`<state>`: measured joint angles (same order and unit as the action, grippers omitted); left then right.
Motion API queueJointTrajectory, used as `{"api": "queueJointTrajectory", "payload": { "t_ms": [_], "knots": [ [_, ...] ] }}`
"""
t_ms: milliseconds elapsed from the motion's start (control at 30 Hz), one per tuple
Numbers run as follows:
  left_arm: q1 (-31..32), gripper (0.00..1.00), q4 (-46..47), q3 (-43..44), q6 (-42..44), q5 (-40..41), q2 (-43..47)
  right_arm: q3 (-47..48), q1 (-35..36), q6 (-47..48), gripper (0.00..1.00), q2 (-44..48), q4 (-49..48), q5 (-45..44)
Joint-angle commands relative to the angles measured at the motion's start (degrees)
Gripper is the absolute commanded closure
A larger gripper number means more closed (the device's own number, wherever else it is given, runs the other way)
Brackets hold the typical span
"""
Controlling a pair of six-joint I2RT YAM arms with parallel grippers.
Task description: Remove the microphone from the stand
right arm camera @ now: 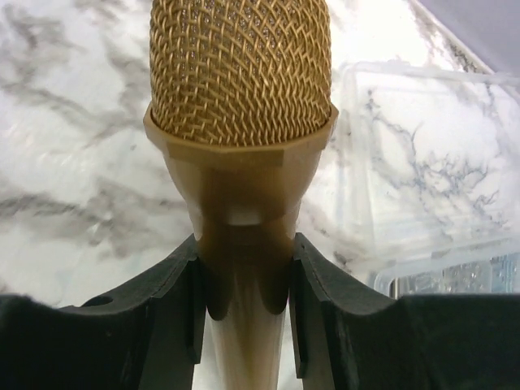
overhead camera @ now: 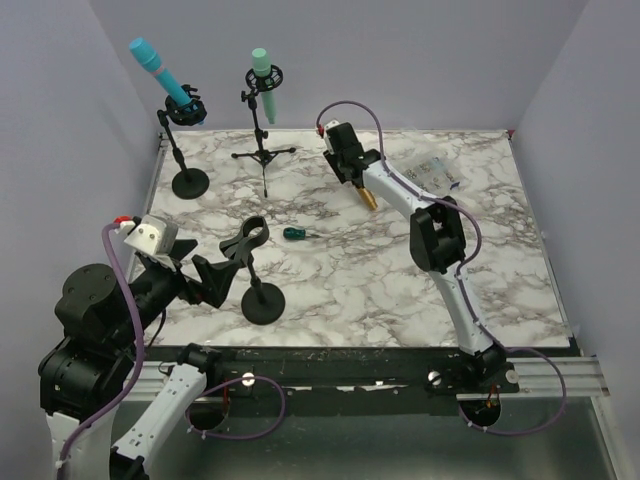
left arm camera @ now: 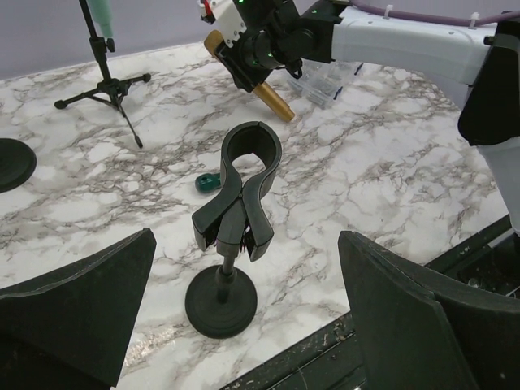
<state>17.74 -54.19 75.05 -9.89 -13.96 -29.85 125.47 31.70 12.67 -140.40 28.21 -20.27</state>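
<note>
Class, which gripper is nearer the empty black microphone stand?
Left. The left gripper sits open just beside the stand; the right gripper holds the gold microphone farther back.

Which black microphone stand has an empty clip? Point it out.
The near round-base black stand: its clip holds nothing. The far round-base stand holds a blue microphone, the tripod stand a green one.

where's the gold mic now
In the top view the gold microphone is clamped in the right gripper near the far middle of the table, beside the clear plastic box and away from the empty stand.
</note>
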Motion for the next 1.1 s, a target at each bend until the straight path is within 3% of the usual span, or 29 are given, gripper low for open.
{"api": "queueJointTrajectory", "payload": {
  "t_ms": [0,267,367,500,667,900,1067],
  "knots": [
    [0.05,0.01,-2.75,2.42,1.16,1.84,-0.38,6.71,-2.17,3.41,0.99,-6.3,-4.37,-1.43],
    [0.1,0.01,-2.5,1.91,1.1,2.44,-0.91,11.74,-2.54,4.84,0.99,-13.21,-6.78,0.25],
    [0.11,0.01,-2.67,2.26,1.1,2.61,-1.18,11.47,-2.52,4.02,0.9,-13.56,-7.67,1.33],
    [0.1,0.01,-3.02,2.92,1.1,2.8,-1.23,11.64,-2.55,3.81,0.88,-14.45,-8.16,1.64],
    [0.1,0.01,-3.63,3.11,0.75,2.83,-0.89,11.14,-2.58,3.55,0.65,-14.86,-8.26,1.85],
    [0.1,0.01,-3.9,3.09,-0.99,2.27,0.31,10.39,-2.79,3.04,0.4,-14.65,-7.32,4.51],
    [0.1,0.01,-4.91,3.68,-2.52,1.56,0.92,9.68,-3.31,1.66,0.37,-14.72,-6.53,6.21]
  ]
}}
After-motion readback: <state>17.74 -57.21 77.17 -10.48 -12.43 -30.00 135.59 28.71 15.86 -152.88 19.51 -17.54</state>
